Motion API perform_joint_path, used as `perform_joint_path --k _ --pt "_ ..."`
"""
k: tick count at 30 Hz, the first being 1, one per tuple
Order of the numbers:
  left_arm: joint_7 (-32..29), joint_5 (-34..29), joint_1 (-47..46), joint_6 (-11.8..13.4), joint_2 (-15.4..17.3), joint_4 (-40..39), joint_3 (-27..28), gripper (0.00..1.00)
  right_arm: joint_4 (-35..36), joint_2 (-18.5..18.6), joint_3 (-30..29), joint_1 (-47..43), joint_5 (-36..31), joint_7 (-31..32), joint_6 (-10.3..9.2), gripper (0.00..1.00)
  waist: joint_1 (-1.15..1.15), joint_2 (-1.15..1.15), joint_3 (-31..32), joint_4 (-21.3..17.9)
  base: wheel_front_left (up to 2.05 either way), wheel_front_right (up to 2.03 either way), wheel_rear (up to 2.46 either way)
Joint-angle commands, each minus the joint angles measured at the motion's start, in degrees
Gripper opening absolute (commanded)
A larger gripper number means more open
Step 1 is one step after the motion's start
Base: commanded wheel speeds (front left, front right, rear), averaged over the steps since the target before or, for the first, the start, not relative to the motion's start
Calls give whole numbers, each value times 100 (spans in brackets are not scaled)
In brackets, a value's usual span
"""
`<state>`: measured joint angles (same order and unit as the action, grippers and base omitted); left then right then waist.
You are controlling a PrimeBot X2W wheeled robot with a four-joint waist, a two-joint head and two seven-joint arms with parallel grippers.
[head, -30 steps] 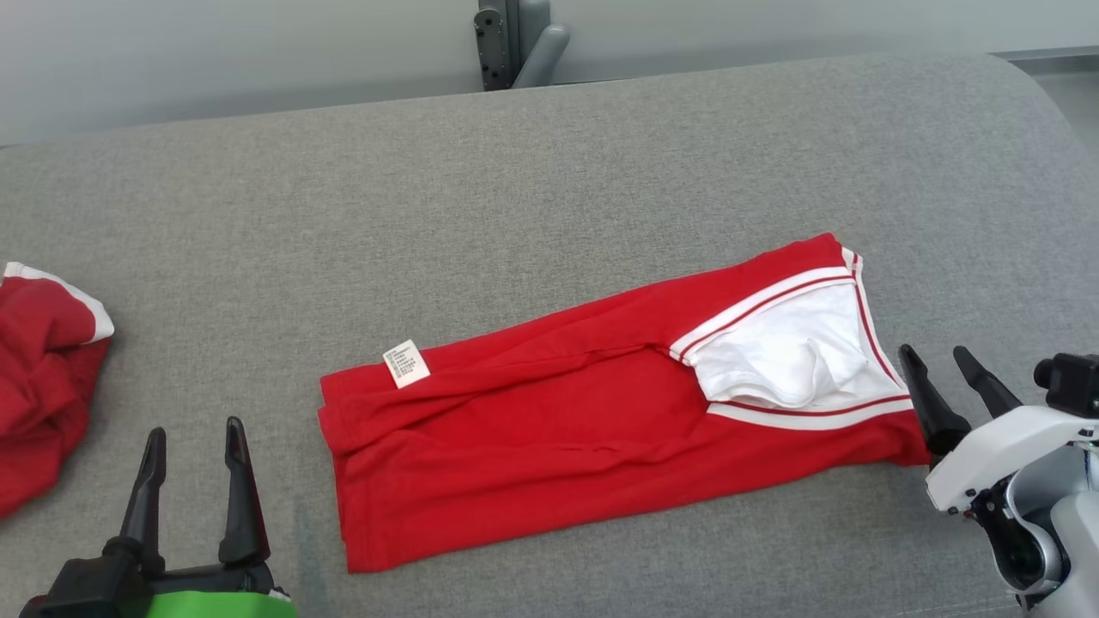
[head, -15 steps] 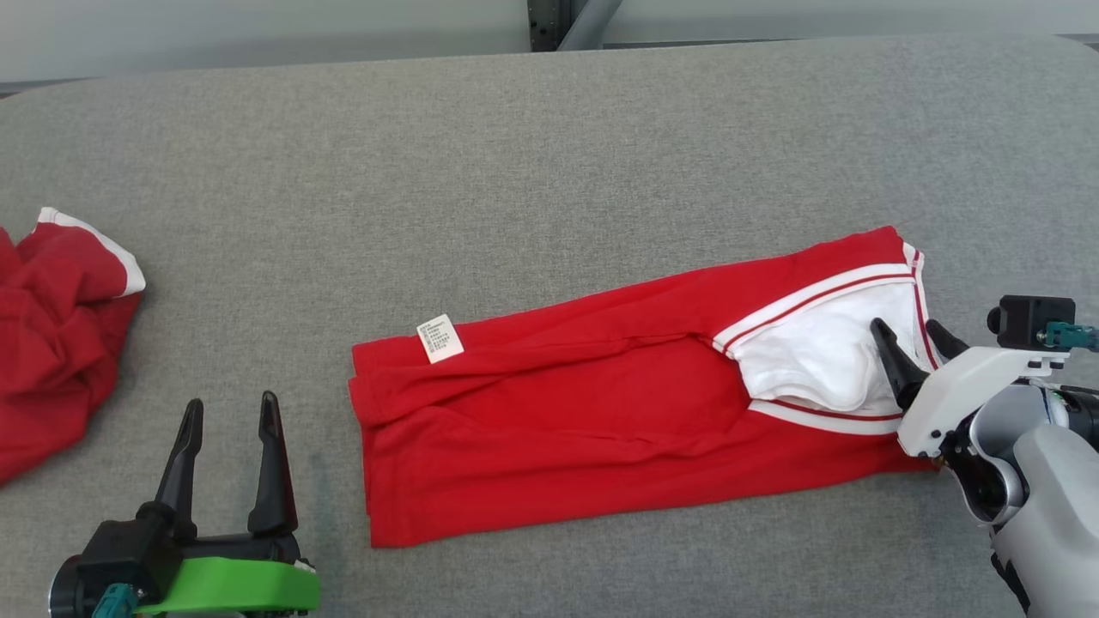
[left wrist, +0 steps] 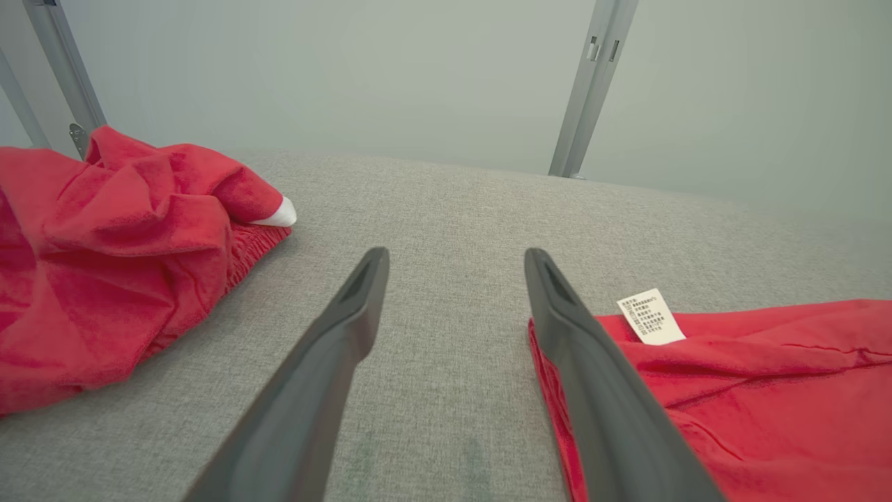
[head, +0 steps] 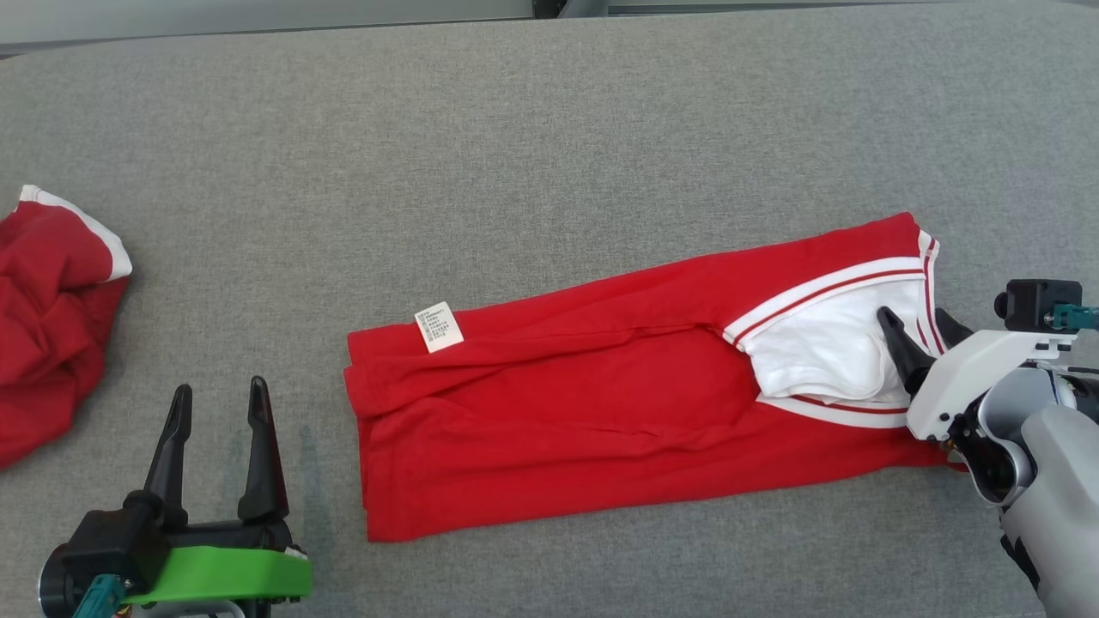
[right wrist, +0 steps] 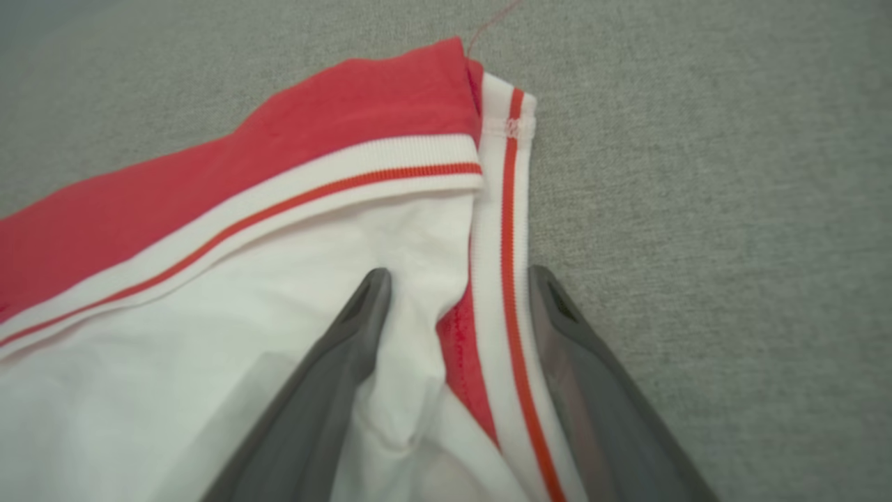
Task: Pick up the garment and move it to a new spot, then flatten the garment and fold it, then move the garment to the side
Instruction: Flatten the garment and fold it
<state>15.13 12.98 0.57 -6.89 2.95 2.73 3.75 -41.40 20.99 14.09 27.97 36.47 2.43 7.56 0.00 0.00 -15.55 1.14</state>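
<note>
The garment (head: pixel 601 403) is red with white, red-striped trim and lies folded into a long band across the grey surface, a white label (head: pixel 439 327) at its left end. My right gripper (head: pixel 913 316) is open at the garment's right end. In the right wrist view, the right gripper (right wrist: pixel 460 273) straddles the striped trim (right wrist: pixel 512 209), with one finger on the white inner cloth and the other over bare surface. My left gripper (head: pixel 220 388) is open near the front edge, just left of the garment's left end, holding nothing. In the left wrist view, the left gripper (left wrist: pixel 457 254) has the garment (left wrist: pixel 752 390) beside its right finger.
A second red garment (head: pixel 43 343) lies crumpled at the far left, seen also in the left wrist view as a red heap (left wrist: pixel 104 265). The grey fabric surface (head: pixel 515 172) stretches bare behind the garment. Metal posts (left wrist: pixel 592 84) stand beyond its far edge.
The head camera has tilted down and shifted. My right gripper has moved in from beside the garment's right end until its fingers straddle the striped trim. The left gripper has stayed put, open.
</note>
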Motion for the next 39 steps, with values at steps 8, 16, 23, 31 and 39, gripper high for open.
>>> perform_joint_path --k 8,16,23,31,39 --pt "-1 35 -27 -17 -2 -42 29 100 -232 58 423 -111 536 548 -15 100 0 0 -35 28 0 0 0" --pt "-1 116 48 52 -2 -91 16 100 98 177 767 -374 1181 1121 -7 100 0 0 -13 64 0 0 0" --pt "-1 188 0 122 0 -125 -86 100 439 455 900 -463 1496 1272 -7 30 0 0 -67 102 0 0 0" --pt "-1 227 -30 86 -1 43 -124 100 590 608 663 -271 2053 991 -7 0 0 0 -7 141 0 0 0" --pt "-1 203 60 45 -1 144 -101 100 512 1164 217 -182 2667 1217 -13 0 0 0 90 137 0 0 0"
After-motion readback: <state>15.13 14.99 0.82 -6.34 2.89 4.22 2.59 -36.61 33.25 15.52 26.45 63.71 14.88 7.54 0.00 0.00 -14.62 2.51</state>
